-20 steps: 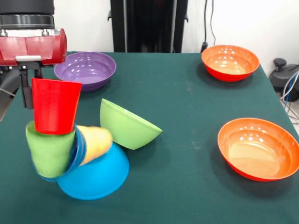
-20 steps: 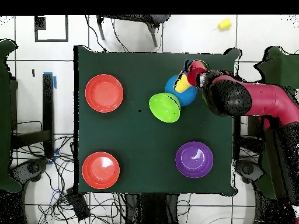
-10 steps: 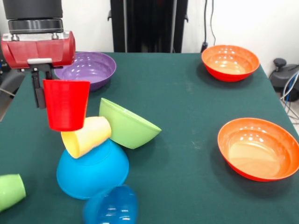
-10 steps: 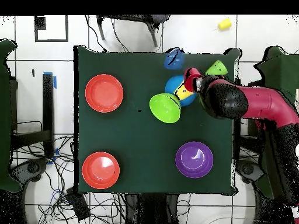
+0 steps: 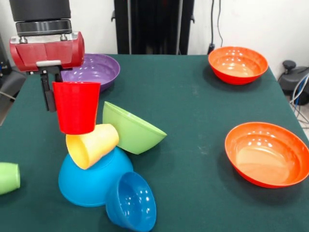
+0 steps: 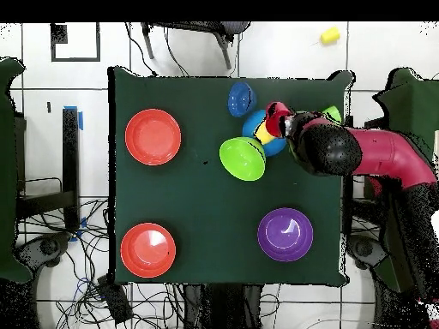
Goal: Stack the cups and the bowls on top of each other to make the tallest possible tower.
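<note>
While the gripper [image 5: 72,99] is gripping the red cup [image 5: 76,107] by its rim, one finger [image 5: 47,92] is showing outside the wall at 9 o'clock of the cup and the other is sitting hidden behind or inside it; the jaws are closed on that wall.

- Red cup: hanging upright, mouth up, its base touching or just clearing the yellow cup [image 5: 91,144] below.
- Yellow cup: lying tilted on its side atop the light-blue bowl [image 5: 89,180], mouth facing 8 o'clock.
- Light-blue bowl: sitting upside down as the tower's base; only the tilted yellow cup is resting on it.
- Green bowl [image 5: 130,129]: leaning on its side at 2 o'clock of the light-blue bowl, touching it.
- Dark-blue bowl [image 5: 132,201]: lying on its side at 5 o'clock of the base, against it.
- Green cup [image 5: 8,178]: lying toppled at 9 o'clock, well apart, at the picture's edge.
- Purple bowl [image 5: 94,70]: standing upright at 12 o'clock.
- Two orange bowls [image 5: 237,64] [image 5: 268,153]: standing upright at 2 and 3 o'clock, well apart.
- Table [image 5: 193,111]: green cloth.

Handling, as judged: all pieces are looking light, stiff and glossy, so slippery on one another; rims are offering the surest pinch, and the tilted yellow cup is offering a poor seat.
</note>
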Tool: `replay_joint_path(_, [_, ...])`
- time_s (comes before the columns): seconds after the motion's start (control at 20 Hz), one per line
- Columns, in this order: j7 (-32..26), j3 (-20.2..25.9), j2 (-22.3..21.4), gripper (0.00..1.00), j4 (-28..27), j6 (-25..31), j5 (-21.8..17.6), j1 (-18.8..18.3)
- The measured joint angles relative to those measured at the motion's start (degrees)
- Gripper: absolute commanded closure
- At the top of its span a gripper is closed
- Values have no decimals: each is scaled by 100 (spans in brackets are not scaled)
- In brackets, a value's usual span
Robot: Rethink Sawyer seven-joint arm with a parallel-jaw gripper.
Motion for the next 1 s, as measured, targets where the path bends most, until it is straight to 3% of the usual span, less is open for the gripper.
replay_joint_path(0.55, [0, -62, 499, 100, 21, -15, -8, 46])
replay_joint_path(1.0, [0, -351, 1017, 100, 8, -118, -68, 392])
